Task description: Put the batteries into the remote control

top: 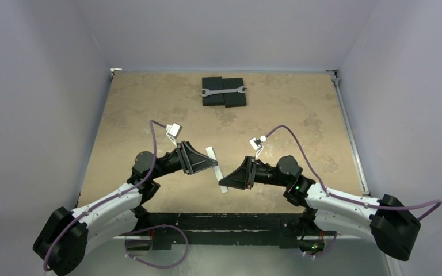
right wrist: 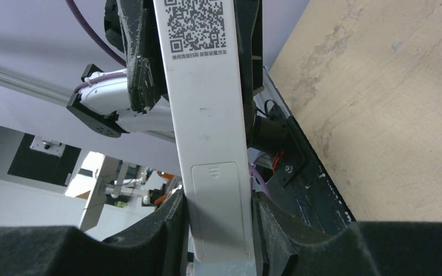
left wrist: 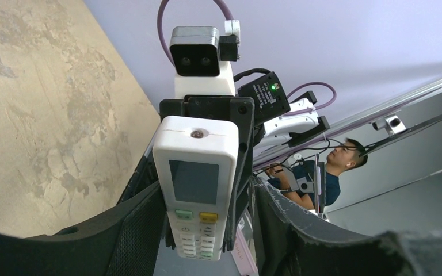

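Above the table centre, both arms meet. Right gripper clamps the remote control, held clear of the surface. Left gripper straddles its screen end, half-spread; cannot tell if it grips.

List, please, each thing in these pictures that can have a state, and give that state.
remote control, held in the air between the two grippers
screen, blank
battery cover, closed on the remote's back
right gripper, shut on the remote control
left gripper, jaws either side of the remote control, grip unclear
wrench, lying flat across two black blocks
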Available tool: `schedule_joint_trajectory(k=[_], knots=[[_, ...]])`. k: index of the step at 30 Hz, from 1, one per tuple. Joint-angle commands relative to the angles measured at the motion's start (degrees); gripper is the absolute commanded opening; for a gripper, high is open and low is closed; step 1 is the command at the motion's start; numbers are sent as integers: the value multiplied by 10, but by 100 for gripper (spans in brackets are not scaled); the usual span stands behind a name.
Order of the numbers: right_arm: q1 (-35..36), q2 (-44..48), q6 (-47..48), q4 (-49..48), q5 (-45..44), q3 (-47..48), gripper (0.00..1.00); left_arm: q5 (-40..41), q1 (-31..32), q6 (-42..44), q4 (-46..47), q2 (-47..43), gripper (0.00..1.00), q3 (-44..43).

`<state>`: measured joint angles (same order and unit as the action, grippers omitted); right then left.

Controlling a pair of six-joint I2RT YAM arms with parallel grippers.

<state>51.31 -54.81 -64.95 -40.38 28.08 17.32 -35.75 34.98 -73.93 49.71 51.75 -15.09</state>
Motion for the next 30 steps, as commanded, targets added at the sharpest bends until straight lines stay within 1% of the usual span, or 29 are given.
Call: schedule_joint_trajectory(k=[1,8,10,11,12,14,17,19,22,24,27,30], knots=[[-2,-1,0,-36,2,-2,0,-13,-2,-7,49,7,50,4],[-2,-4,-1,-36,1,-2,0,-14,-3,-9,62,18,26,8],[-2,-3,0,-33,1,-2,0,-14,-3,-8,63,20,6,8],[-2,-1,0,-30,0,-2,3,-12,-3,-7,63,21,0,8],[-2,1,0,-27,-1,-2,7,-11,-3,-6,63,22,0,9],[-2,6,1,-19,-5,-2,23,-10,-3,-6,66,27,0,12],[-2,24,13,6,-14,1,56,-9,-3,-8,72,32,0,11],[-2,38,25,32,-24,5,67,-8,-3,-6,69,34,0,7],[-2,62,54,101,-58,16,80,-10,-2,5,56,36,0,1],[-2,78,68,133,-77,21,85,-8,-3,15,39,37,0,0],[-3,97,102,196,-104,39,90,-6,-3,36,4,37,0,-7],[-3,109,140,276,-146,68,93,0,-3,78,-70,36,0,-25]])
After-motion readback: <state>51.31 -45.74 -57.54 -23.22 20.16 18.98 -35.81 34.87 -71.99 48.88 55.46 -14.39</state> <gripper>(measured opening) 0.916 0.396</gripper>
